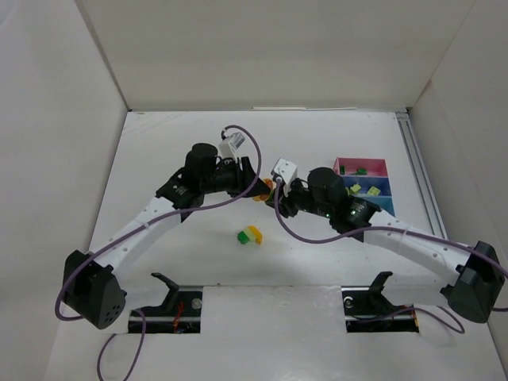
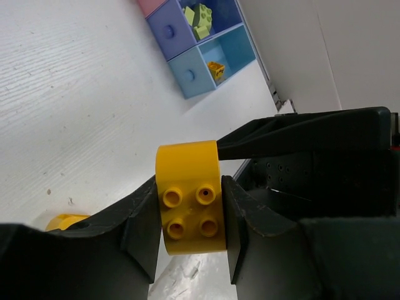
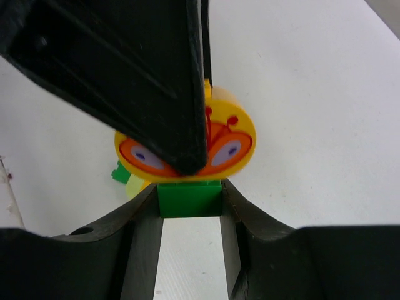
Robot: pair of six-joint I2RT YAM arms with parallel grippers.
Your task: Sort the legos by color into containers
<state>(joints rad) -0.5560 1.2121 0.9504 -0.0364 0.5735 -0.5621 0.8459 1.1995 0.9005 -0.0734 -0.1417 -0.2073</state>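
A yellow lego (image 2: 187, 197) sits clenched between the pads of the left end effector (image 2: 190, 209). The right end effector (image 3: 189, 206) grips a green lego (image 3: 189, 199) that touches a yellow butterfly-printed piece (image 3: 240, 134). Both meet at the middle of the desk (image 1: 302, 143), left of the pink, dark-blue and light-blue containers (image 1: 361, 161). A green-and-yellow pair (image 1: 250, 235) lies nearer the arm bases.

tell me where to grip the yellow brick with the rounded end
Take the yellow brick across its two flat side walls, from the studded face, as the left hand does: those walls are parallel; the rounded end would likely slip.
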